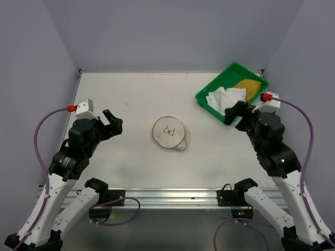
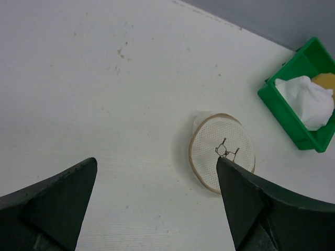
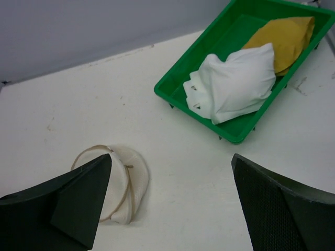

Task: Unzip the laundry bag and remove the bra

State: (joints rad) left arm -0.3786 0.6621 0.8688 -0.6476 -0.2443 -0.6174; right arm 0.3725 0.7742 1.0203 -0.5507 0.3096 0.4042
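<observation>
Two tools: the left tool [image 1: 113,122] and the right tool [image 1: 235,112] both stand spread wide, holding nothing. The laundry bag [image 1: 169,132] lies flat mid-surface [image 1: 131,94] between them. The bra [image 1: 226,96] rests in the green tray [image 1: 208,107], far right.

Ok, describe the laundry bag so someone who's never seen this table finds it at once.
Start at the white table; near its middle lies the laundry bag. It is a small round case of whitish mesh with a tiny black drawing on its lid, unlike the rectangular green tray at the far right corner.
</observation>
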